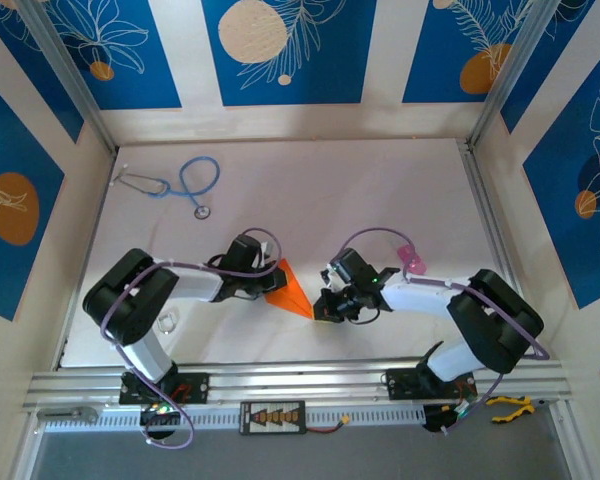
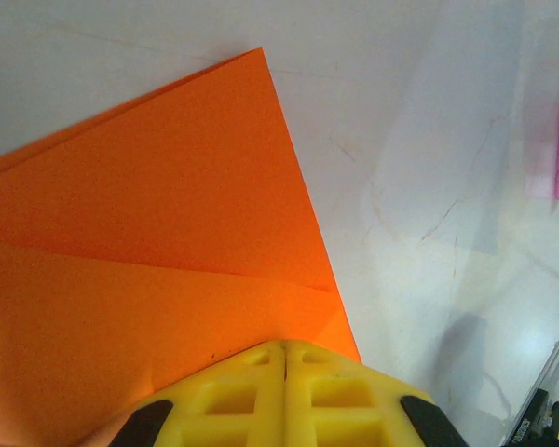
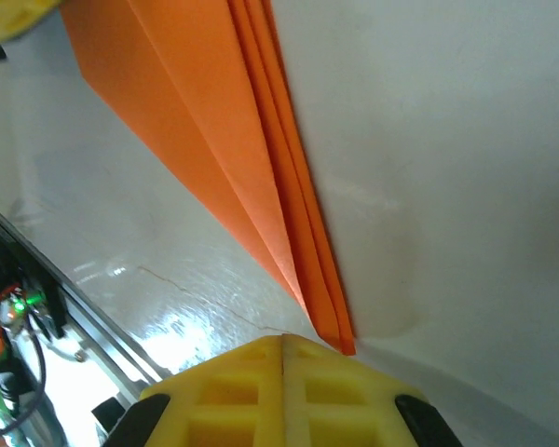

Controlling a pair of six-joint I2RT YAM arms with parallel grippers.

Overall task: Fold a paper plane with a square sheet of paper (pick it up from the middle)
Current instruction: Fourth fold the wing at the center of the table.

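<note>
**Closed hands bracket the folded dart at both ends**

From above, the paper plane (image 1: 288,290) lies flat on the counter (image 1: 360,190). It is close to the near edge and about midway between the side edges, with its point aimed toward the near right. The left hand (image 1: 263,282) sits at the wide tail end and the right hand (image 1: 325,305) just beside the nose. With one hand at each end, this looks like a pose for pinning the paper while its creases are pressed flat. A blue stethoscope (image 1: 185,185) lies well apart toward the far left corner. A small pink thing (image 1: 412,260) sits beyond the right arm. Neither is in the way.

In the left wrist view, the yellow fingers (image 2: 233,396) are closed tight, seam to seam, over the orange layers. The plane spreads away from them, with one fold line crossing it and a lower layer peeking out along the far edge. The hand seems to press down on the paper rather than pinch it, though I cannot tell for sure.

In the right wrist view, the fingers (image 3: 233,396) are likewise closed, with nothing seen between them. The plane's narrow tip ends right at them. Its stacked edges run off in tight parallel lines, which suggests the folding is nearly finished.
</note>
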